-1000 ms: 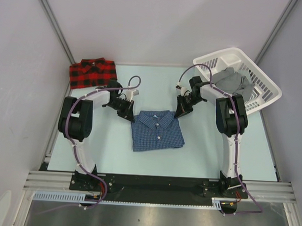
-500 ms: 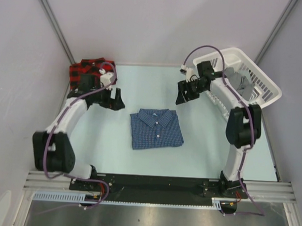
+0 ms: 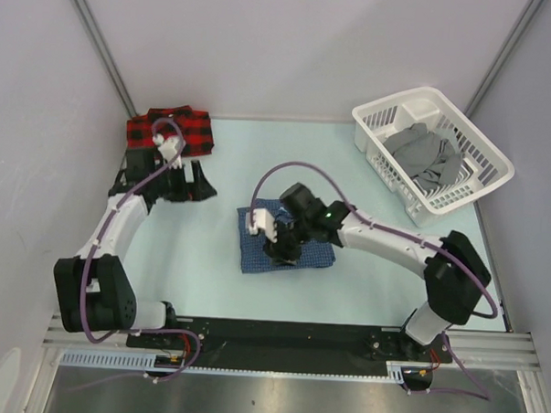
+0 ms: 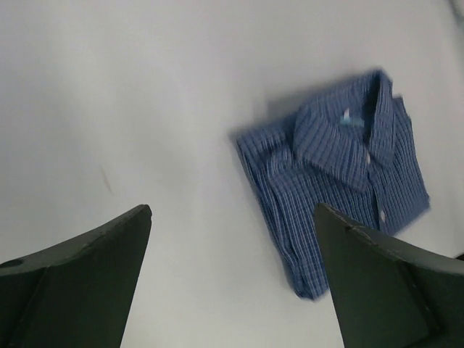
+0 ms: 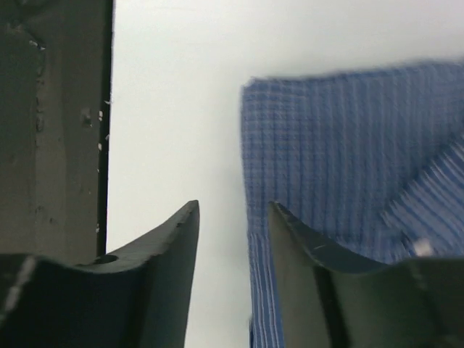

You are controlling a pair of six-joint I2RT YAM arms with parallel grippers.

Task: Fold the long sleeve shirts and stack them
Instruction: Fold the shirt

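The dark blue check shirt (image 3: 310, 254) lies folded in the middle of the table, collar to the far side. My right gripper (image 3: 275, 254) hovers low over its left part, partly covering it. In the right wrist view the right gripper (image 5: 233, 206) is open, and the blue shirt's (image 5: 348, 167) edge runs between the fingertips with nothing pinched. The red-and-black plaid shirt (image 3: 174, 129) lies folded at the far left corner. My left gripper (image 3: 192, 183) is just in front of it, open and empty. The left wrist view shows the blue shirt (image 4: 341, 167) beyond the left gripper (image 4: 232, 210).
A white laundry basket (image 3: 484, 147) holding grey cloth (image 3: 426, 156) stands at the far right. Grey walls close in the table on the left, back and right. A dark rail (image 5: 51, 123) shows at the left of the right wrist view.
Both grippers let go of the blue shirt's collar corners and opened. The left arm drew back toward the plaid shirt. The right arm swung up and away, then down over the blue shirt.
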